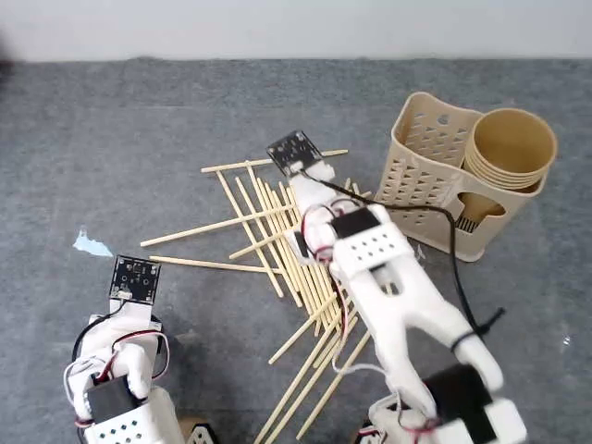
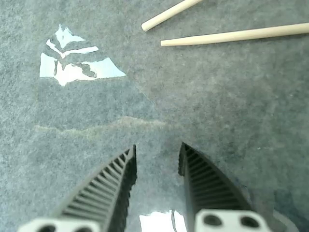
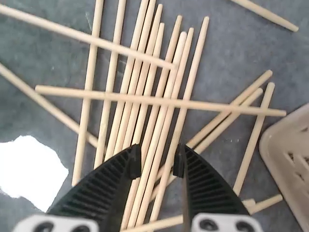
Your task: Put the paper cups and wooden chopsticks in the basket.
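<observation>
Many wooden chopsticks (image 1: 285, 236) lie scattered and crossed in a pile on the grey mat at the table's middle. A beige perforated basket (image 1: 412, 176) stands at the back right, with a stack of paper cups (image 1: 513, 143) sitting in its right compartment. My right arm stretches from the front right over the pile. Its gripper (image 3: 157, 159) is open low over a bundle of parallel chopsticks (image 3: 159, 96), and a few sticks run through the gap between its fingers. My left gripper (image 2: 157, 159) is open over bare mat at the front left, holding nothing, with two chopstick ends (image 2: 231, 35) just beyond it.
A torn light-blue scrap (image 1: 91, 243) is stuck to the mat on the left, close ahead of the left gripper (image 2: 72, 67). The basket's corner (image 3: 289, 159) lies just beside the right gripper. A black cable runs from the right arm past the basket's front.
</observation>
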Tool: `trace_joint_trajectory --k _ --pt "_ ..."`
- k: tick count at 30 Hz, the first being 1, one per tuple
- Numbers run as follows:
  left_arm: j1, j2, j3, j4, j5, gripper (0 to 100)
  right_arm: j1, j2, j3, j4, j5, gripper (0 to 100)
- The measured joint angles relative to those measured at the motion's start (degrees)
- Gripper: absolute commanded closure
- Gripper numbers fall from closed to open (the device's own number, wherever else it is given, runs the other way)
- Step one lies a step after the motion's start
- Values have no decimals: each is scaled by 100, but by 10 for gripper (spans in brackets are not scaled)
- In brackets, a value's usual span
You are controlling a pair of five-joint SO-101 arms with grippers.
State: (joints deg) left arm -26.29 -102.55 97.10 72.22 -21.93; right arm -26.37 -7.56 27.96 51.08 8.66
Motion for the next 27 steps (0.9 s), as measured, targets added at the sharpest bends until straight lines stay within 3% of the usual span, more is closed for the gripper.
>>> trace_joint_trajectory --k 4,10,18,22,27 --pt "0 0 0 0 0 863 9 615 -818 510 -413 872" --pt "0 0 0 0 0 863 -167 712 -1793 2119 -1002 876" --pt "9 0 0 0 0 863 -158 -510 -2057 3947 -1134 876" --pt "0 0 0 0 0 863 -158 -1398 -1846 4158 -1134 876" --pt "167 0 0 0 0 863 -149 -2127 -782 3701 -1134 876"
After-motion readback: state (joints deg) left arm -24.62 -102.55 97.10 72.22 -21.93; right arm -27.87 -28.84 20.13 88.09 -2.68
